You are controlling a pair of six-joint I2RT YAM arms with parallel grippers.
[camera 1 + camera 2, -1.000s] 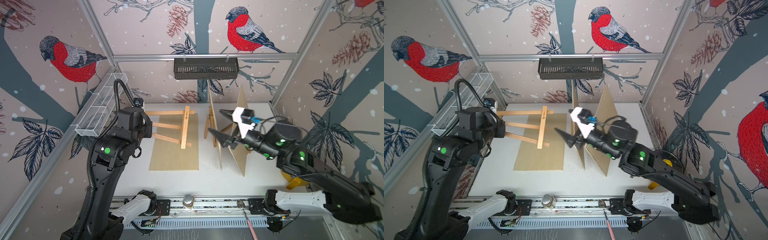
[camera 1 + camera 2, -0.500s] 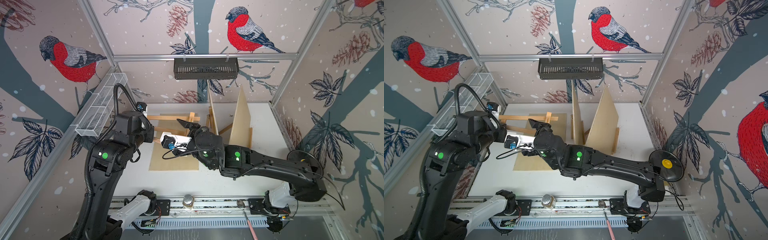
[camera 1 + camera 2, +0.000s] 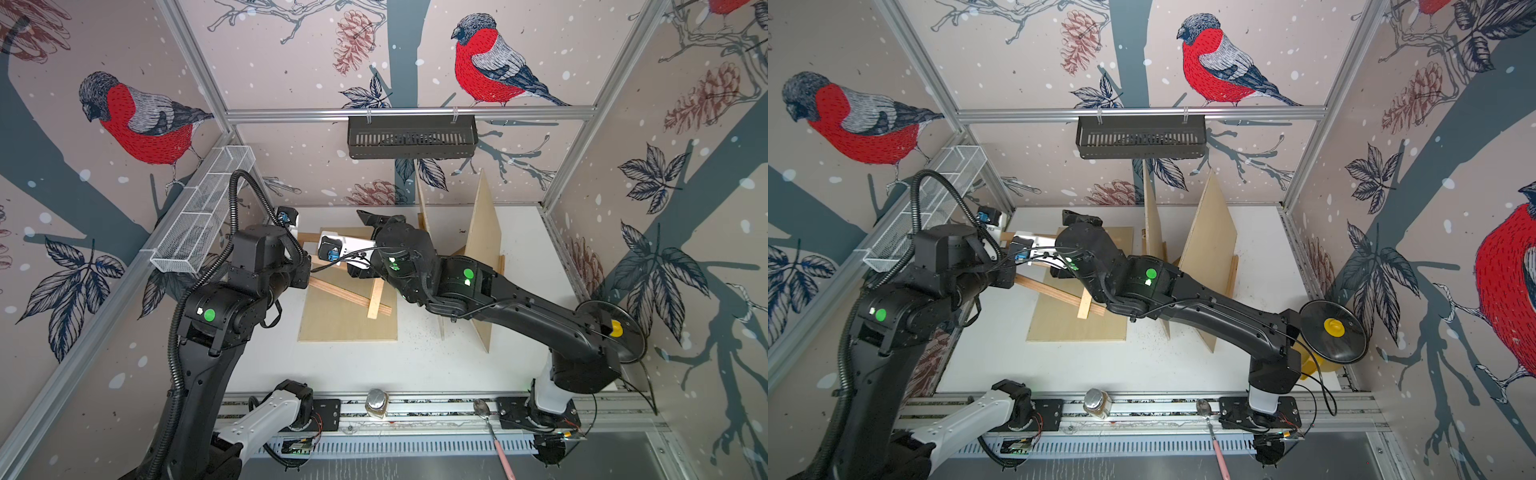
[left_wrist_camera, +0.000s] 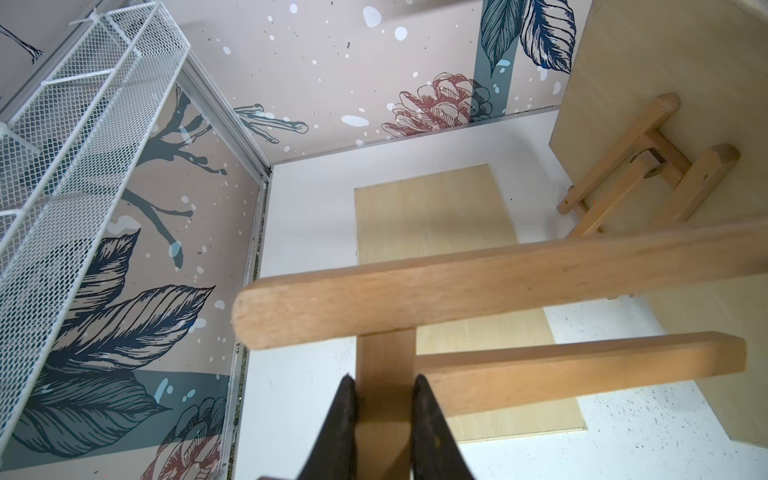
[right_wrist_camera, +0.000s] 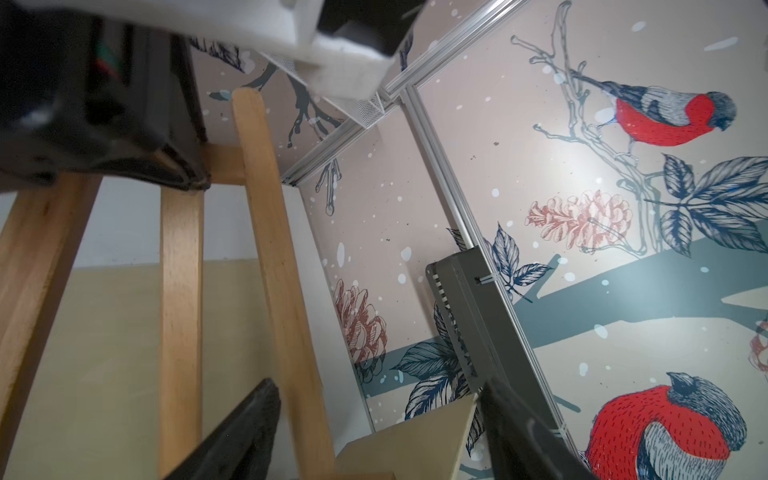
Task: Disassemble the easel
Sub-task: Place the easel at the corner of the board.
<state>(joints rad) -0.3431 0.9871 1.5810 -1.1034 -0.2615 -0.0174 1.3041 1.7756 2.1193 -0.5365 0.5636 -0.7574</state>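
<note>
— Where is the easel found?
— The easel (image 3: 345,293) is seen left of centre on the desk (image 3: 332,365), held above the flat board (image 3: 345,326) that lies there. Whether its feet touch that board cannot be told
— How is the left hand found?
— The left hand (image 4: 383,386) is clenched on a crosspiece of the easel, with its fingers (image 4: 340,415) pressed to either side, just as it was a second ago
— And the right hand?
— The right hand (image 5: 378,390) is spread wide and nothing is grasped. A long slat (image 5: 282,257) of the easel is framed between the two fingers (image 5: 249,424), close to one of them, though contact cannot be made out
— What has been changed since the earlier frames?
— A second ago the right arm was stretched towards the standing boards (image 3: 484,257) on the right of the desk. It has since been swung across to the left, and its hand is now placed over the easel, pointed at the far wall. The standing boards are seen upright, to the right of the flat board
</note>
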